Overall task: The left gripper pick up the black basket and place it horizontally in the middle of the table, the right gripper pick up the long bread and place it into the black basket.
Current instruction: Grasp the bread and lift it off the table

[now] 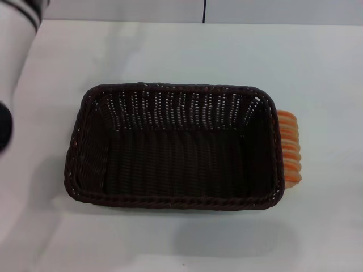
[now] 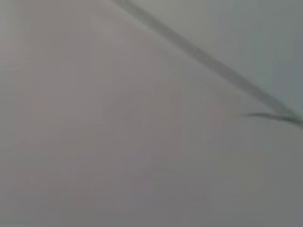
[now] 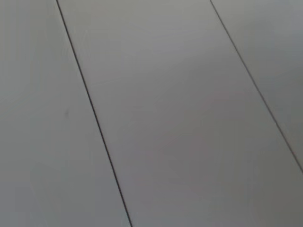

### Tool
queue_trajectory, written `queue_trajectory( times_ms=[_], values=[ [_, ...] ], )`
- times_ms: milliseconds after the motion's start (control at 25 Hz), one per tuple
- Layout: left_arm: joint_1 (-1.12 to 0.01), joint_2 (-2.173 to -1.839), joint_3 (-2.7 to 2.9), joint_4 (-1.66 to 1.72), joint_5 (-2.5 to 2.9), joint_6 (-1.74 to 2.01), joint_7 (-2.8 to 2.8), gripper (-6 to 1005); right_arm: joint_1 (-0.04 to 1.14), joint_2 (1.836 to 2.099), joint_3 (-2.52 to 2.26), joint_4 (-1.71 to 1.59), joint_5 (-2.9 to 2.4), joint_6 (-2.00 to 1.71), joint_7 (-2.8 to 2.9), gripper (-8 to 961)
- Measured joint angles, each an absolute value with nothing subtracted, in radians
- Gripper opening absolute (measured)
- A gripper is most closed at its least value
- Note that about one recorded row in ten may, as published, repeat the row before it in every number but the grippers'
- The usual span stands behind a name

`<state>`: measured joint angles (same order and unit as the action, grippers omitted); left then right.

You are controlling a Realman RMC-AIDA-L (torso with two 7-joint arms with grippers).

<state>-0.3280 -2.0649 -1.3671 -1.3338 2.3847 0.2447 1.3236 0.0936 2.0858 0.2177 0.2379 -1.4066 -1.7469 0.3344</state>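
Observation:
The black basket [image 1: 176, 148] lies with its long side across the middle of the white table [image 1: 317, 68], open side up and with nothing inside. The long bread [image 1: 289, 148], tan with orange ridges, lies on the table against the basket's right end, partly hidden behind the rim. My left arm [image 1: 17, 51] comes down along the left edge of the head view. My left gripper [image 1: 3, 127] is out of view; part of the arm is a dark shape at that edge, left of the basket and apart from it, mostly cut off. My right gripper is out of view.
A dark vertical seam [image 1: 203, 11] marks the wall behind the table's far edge. The left wrist view shows a plain grey surface with a dark diagonal line [image 2: 203, 56]. The right wrist view shows grey panels with thin dark seams [image 3: 92, 113].

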Motion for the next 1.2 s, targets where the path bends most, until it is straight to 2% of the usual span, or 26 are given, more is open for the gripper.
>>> queue_trajectory(
  times_ms=[40,120,200,440,520,600,1200],
  values=[
    [-0.317,-2.065,-1.300,-1.218,2.388,0.566,1.263,791,0.098,2.085,0.201,0.235,-1.407,-1.748,0.332,820],
    [-0.314,-2.064,-1.275,-1.142,2.393,0.695,1.196,790,0.107,2.084,0.171,0.229,-1.407,-1.748,0.316,820],
    [-0.299,-2.059,-1.264,-0.942,2.426,0.953,0.834,790,0.121,2.084,0.130,0.227,-1.407,-1.750,0.273,819],
    [-0.290,-2.058,-1.313,-0.791,2.457,1.003,0.500,790,0.162,2.085,-0.003,0.238,-1.407,-1.760,0.199,817],
    [-0.308,-2.056,-1.406,-0.511,2.536,1.151,0.063,790,0.175,2.084,-0.041,0.248,-1.408,-1.747,0.199,816],
    [-0.311,-2.056,-1.420,-0.448,2.543,1.188,-0.007,790,0.190,2.084,-0.090,0.260,-1.408,-1.714,0.190,816],
    [-0.315,-2.066,-1.435,-0.317,2.547,1.232,0.007,789,0.300,2.087,-0.257,0.326,-1.425,-1.453,0.178,811]
  ],
)
